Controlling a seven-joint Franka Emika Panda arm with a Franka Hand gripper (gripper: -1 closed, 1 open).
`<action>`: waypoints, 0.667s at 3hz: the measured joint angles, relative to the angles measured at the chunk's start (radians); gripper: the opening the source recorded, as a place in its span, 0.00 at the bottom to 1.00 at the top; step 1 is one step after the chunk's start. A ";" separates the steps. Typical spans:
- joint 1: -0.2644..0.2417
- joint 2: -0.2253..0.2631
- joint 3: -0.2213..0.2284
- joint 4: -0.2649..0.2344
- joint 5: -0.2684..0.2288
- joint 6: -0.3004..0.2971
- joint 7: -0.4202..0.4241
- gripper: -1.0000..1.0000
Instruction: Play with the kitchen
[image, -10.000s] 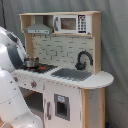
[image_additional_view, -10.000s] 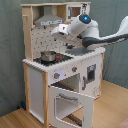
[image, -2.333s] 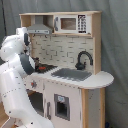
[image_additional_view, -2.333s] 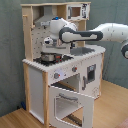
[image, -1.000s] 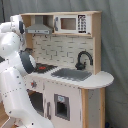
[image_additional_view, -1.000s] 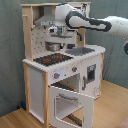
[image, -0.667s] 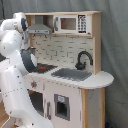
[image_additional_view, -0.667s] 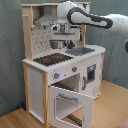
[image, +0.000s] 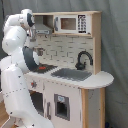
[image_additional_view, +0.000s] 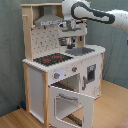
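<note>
The kitchen (image_additional_view: 65, 75) oven door hangs open, the cavity looks bare; jaws' state unclear.

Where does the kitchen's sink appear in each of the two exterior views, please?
First exterior view: the sink lies right of centre, set in the counter under the black faucet.
Second exterior view: the sink lies right of centre at mid-height, on the counter's far end, just below the arm's end.
Shared landmark: the stovetop with red burners, on the sink's left in both exterior views.
</note>
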 joint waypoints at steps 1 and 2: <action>0.005 0.051 0.000 -0.072 -0.049 -0.001 0.000 0.00; 0.024 0.118 0.001 -0.157 -0.098 0.002 0.007 0.00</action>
